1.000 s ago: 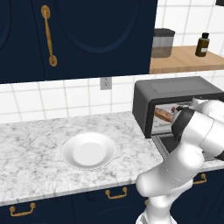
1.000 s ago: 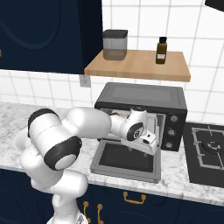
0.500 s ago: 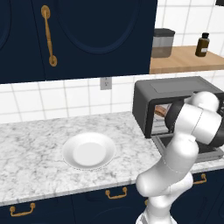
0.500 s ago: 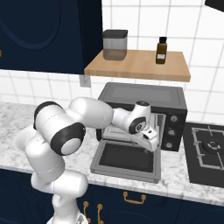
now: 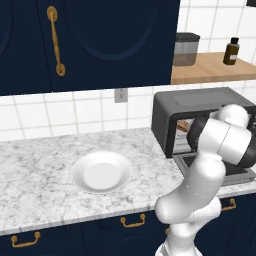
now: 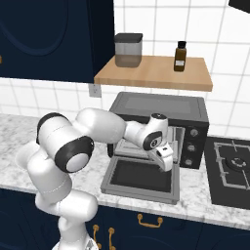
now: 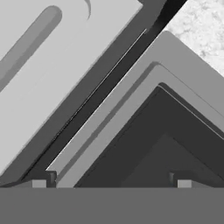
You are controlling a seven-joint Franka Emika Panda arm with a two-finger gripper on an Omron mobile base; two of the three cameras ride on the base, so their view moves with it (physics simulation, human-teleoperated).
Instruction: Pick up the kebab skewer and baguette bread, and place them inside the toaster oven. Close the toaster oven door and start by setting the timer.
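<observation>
The gripper (image 6: 166,163), jaws wide and empty, has withdrawn from the toaster oven (image 6: 161,110) above its lowered toaster oven door (image 6: 140,178), suggesting loading is done.

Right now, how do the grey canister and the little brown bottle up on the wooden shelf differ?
The grey canister is wide and squat with a flat dark lid; the brown bottle is slim with a narrow neck and black cap. The canister looks translucent grey, the bottle dark amber. The canister stands at the shelf's left end, the bottle right of the middle. Both stand upright on the wooden shelf above the toaster oven.
</observation>
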